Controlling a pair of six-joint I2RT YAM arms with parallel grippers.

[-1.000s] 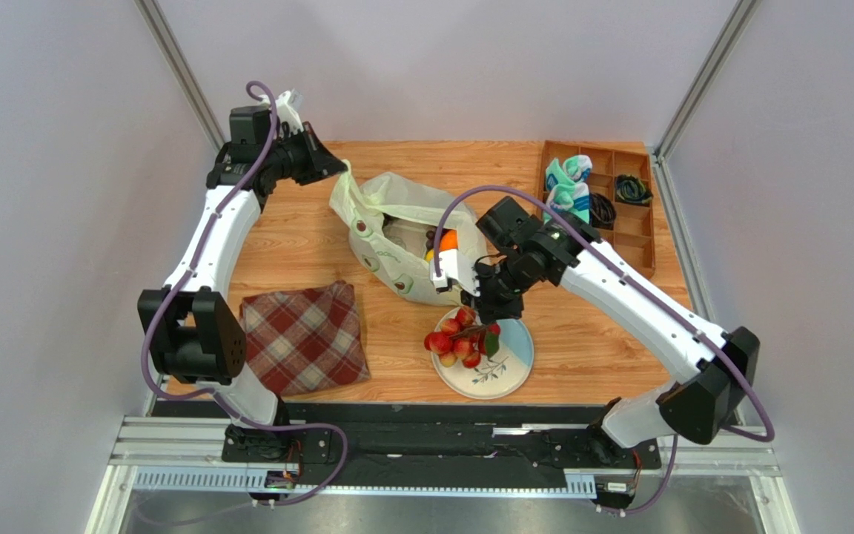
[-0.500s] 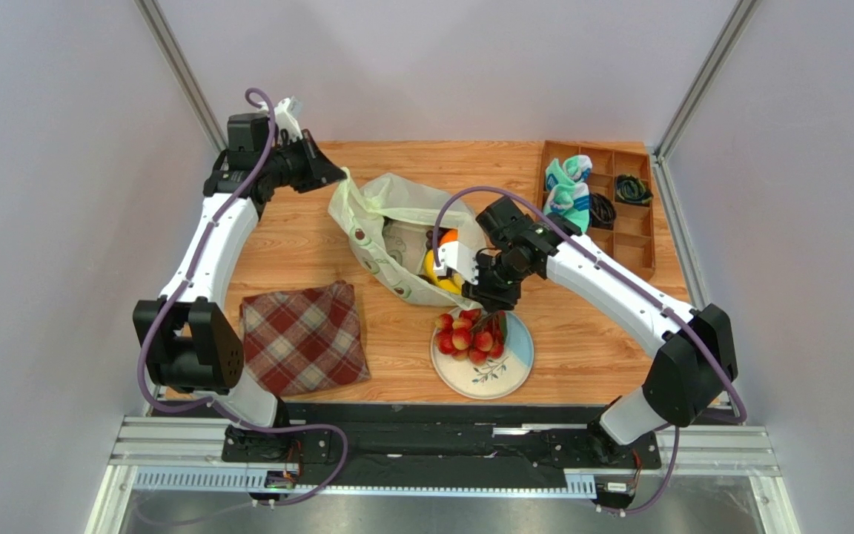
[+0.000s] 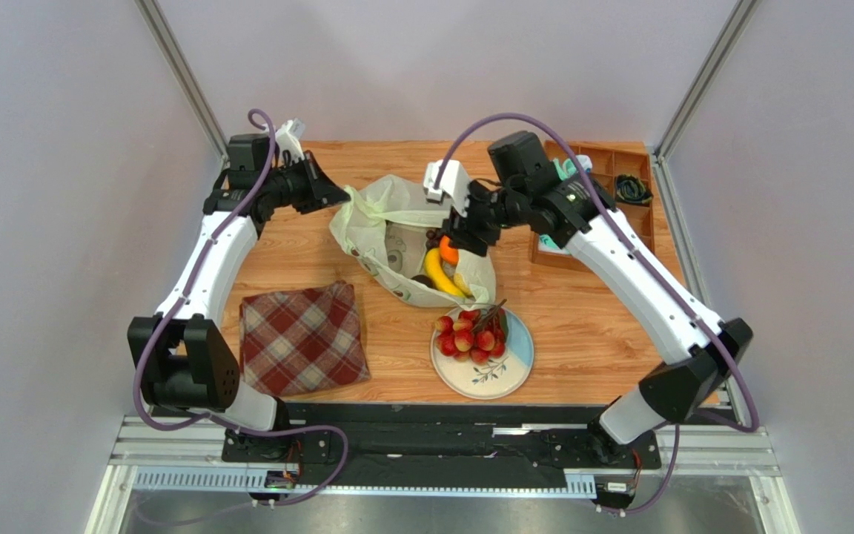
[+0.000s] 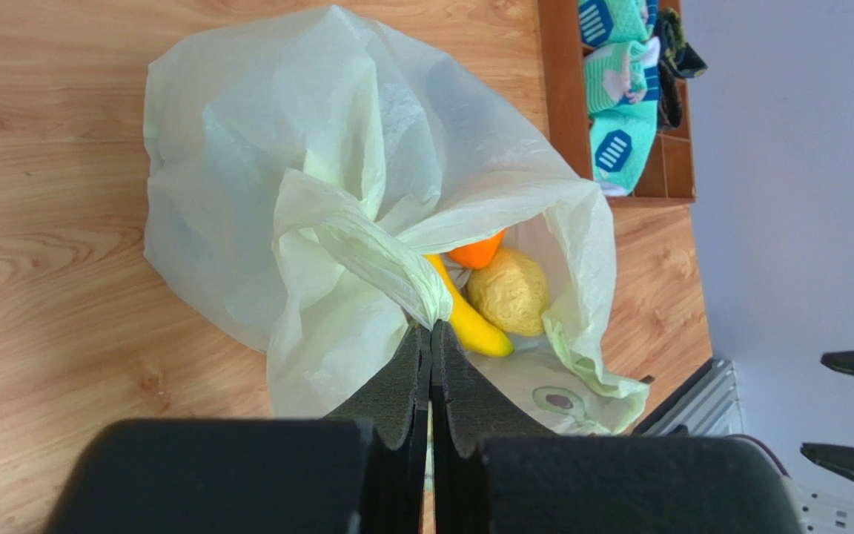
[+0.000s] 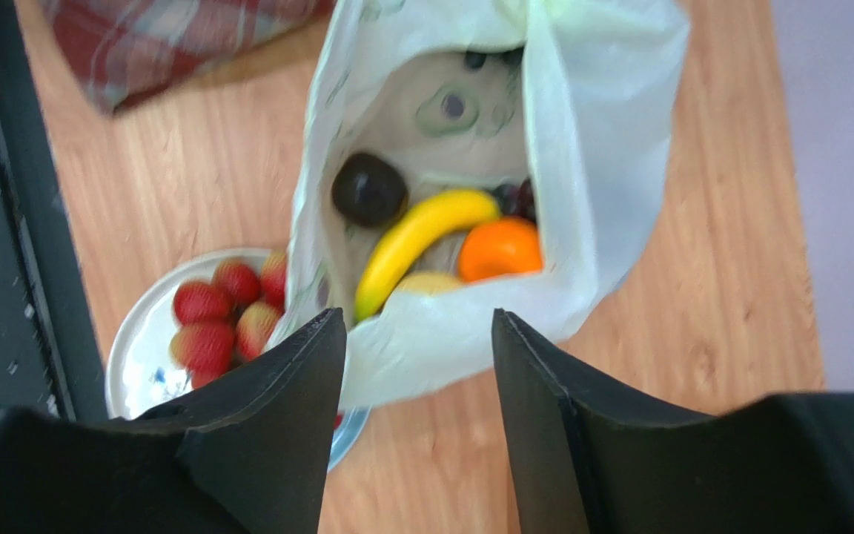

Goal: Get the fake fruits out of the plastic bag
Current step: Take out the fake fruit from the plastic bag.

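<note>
The plastic bag [image 3: 389,223] lies open at mid-table, and my left gripper [image 3: 337,198] is shut on its twisted handle [image 4: 381,261] at the bag's left. Inside show a banana [image 5: 415,239], an orange [image 5: 498,247], a dark plum [image 5: 368,189], dark grapes [image 5: 518,198] and a yellowish pear [image 4: 509,292]. The red grape bunch [image 3: 468,336] rests on the white-and-blue plate [image 3: 509,373] in front of the bag. My right gripper [image 5: 415,317] hovers above the bag's mouth, open, with nothing between its fingers.
A red plaid cloth [image 3: 301,337] lies at the front left. A wooden compartment tray [image 3: 638,239] with teal socks [image 4: 621,100] and dark cords stands at the back right, close behind my right arm.
My right gripper let go of the red grape bunch on the plate, opened, then rose and moved back over the bag's mouth. The left gripper kept its hold on the handle.
</note>
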